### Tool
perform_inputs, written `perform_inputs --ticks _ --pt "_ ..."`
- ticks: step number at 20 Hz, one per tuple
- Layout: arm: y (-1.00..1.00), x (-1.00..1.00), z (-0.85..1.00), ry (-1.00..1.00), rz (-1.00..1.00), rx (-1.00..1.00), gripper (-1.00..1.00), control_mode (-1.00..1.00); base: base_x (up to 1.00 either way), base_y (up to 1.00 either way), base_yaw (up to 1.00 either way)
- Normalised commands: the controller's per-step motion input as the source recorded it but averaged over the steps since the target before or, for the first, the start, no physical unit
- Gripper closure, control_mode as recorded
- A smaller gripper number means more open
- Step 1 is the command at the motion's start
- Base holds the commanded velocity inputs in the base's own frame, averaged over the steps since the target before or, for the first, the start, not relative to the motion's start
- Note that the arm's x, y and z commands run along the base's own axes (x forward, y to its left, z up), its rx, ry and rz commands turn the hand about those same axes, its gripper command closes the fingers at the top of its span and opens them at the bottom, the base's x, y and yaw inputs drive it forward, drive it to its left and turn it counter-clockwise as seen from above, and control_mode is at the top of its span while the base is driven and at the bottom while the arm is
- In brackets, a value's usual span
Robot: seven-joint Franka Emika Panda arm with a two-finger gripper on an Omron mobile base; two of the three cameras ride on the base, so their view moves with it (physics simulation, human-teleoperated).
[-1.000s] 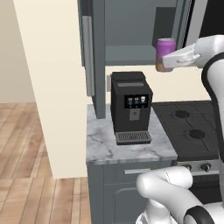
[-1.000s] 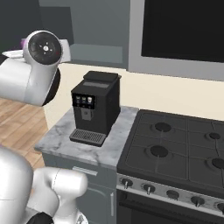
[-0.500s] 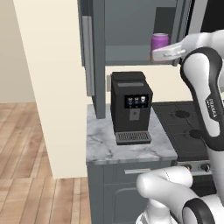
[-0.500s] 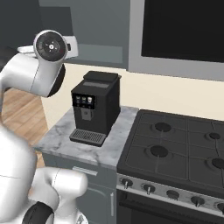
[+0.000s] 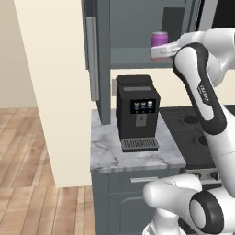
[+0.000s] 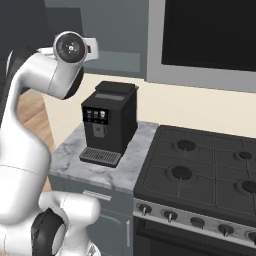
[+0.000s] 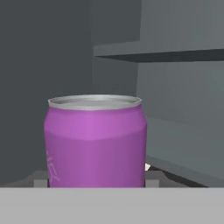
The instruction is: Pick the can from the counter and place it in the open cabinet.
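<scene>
From the left base view, the purple can [image 5: 159, 40] is held upright at the front of the open cabinet [image 5: 137, 57], above the black coffee machine [image 5: 137, 112], with the gripper [image 5: 161, 51] at its base. From the right base view, the coffee machine [image 6: 107, 123] sits below the arm's wrist. In the hand view, the can [image 7: 95, 141] stands between the fingers [image 7: 152, 179], which grip it.

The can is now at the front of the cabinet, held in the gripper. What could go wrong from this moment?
1. The can is held upright at the front of the cabinet; a bump could knock it from the gripper.
2. The gripper still holds the can; pulling back while shut would drag it away.
3. A fall could hit the coffee machine below.
</scene>
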Motion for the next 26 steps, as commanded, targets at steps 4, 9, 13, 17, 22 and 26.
perform_inputs --ticks 4,9,13,17,22,26 --pt "0.0 0.55 -0.06 -0.01 -0.02 0.0 1.0 -1.0 0.0 0.0 0.0" --pt "-0.03 0.55 -0.11 0.0 0.0 0.0 1.0 -1.0 0.0 0.0 0.0" --pt "-0.05 0.36 -0.22 0.0 0.0 0.0 1.0 -1.0 0.0 0.0 0.0" --pt "-0.01 0.37 -0.2 -0.02 0.0 0.0 1.0 -1.0 0.0 0.0 0.0" --pt "0.0 0.45 -0.11 0.0 0.0 -0.01 1.0 -1.0 0.0 0.0 0.0" --pt "0.0 0.42 -0.11 0.0 0.0 -0.03 1.0 -1.0 0.0 0.0 0.0"
